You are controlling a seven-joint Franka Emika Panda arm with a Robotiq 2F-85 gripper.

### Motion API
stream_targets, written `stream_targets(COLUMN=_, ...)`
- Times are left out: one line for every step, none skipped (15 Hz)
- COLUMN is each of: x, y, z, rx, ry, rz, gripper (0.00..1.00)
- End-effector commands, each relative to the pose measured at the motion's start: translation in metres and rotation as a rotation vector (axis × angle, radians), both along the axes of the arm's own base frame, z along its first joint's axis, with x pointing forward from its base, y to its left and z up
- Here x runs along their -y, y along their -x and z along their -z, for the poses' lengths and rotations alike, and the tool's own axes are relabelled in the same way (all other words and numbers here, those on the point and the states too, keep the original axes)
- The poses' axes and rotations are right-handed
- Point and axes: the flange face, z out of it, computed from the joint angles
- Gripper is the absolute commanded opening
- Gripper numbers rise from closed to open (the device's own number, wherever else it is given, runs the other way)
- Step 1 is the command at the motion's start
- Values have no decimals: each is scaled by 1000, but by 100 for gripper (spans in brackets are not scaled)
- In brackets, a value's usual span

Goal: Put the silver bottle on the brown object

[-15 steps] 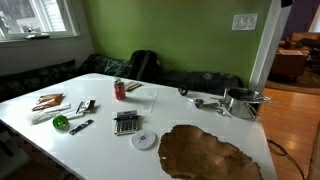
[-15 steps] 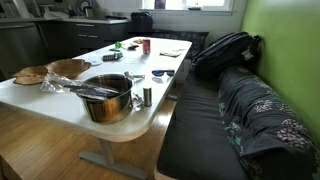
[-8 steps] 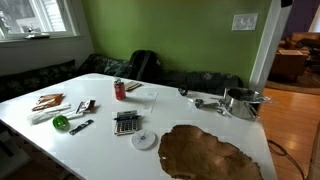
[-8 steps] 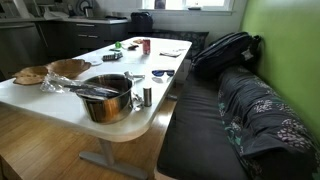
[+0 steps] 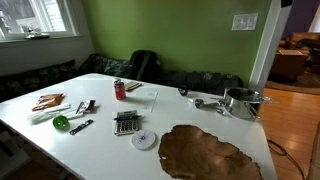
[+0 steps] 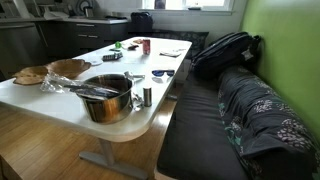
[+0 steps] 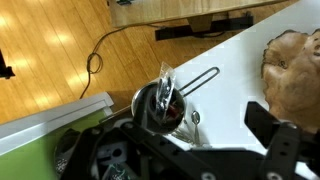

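Gripper (image 7: 205,150) high over table (image 5: 100,140), fully open; one silver bottle (image 6: 147,96), one pot (image 6: 107,97), one brown object (image 5: 208,153)

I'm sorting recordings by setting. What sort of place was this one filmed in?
Most likely a home dining nook beside a kitchen. A white table with a steel pot on it stands by a cushioned bench along the green wall, and dark kitchen cabinets stand behind.

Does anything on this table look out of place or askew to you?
Nothing looks spilled or damaged. Mildly odd: a clear plastic bag juts askew from the steel pot; the silver bottle stands upright beside it.
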Motion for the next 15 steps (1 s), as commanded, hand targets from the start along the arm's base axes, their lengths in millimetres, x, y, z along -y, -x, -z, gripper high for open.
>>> stream_targets(x=8, y=-8, z=3, rx=24, ry=-17, rz=55, gripper=100)
stream_targets(x=13, y=-14, z=10, rx=27, ry=-28, rz=73, gripper=100)
stream_targets(x=18, y=-22, z=23, rx=25, ry=-50, rz=86, gripper=100)
stream_targets(x=24, y=-30, z=38, rx=11, ry=-52, rz=104, gripper=100)
stream_targets(x=33, y=-36, z=60, rx=-10, ry=-56, rz=110, gripper=100)
stream_targets(x=43, y=-40, z=82, rx=-26, ry=-51, rz=124, gripper=100)
stream_targets(x=54, y=-43, z=105, rx=-45, ry=-57, rz=136, gripper=100)
stream_targets(x=66, y=-45, z=129, rx=-86, ry=-68, rz=139, gripper=100)
stream_targets(x=82, y=-48, z=152, rx=-120, ry=-106, rz=146, gripper=100)
stream_targets(x=101, y=-52, z=173, rx=-141, ry=-140, rz=180, gripper=100)
stream_targets(x=122, y=-54, z=188, rx=-160, ry=-144, rz=241, gripper=100)
stream_targets(x=93, y=-50, z=162, rx=-128, ry=-101, rz=182, gripper=100)
stream_targets(x=110, y=-51, z=179, rx=-151, ry=-112, rz=213, gripper=100)
stream_targets(x=122, y=-53, z=189, rx=-167, ry=-121, rz=232, gripper=100)
stream_targets(x=127, y=-54, z=193, rx=-174, ry=-126, rz=242, gripper=100)
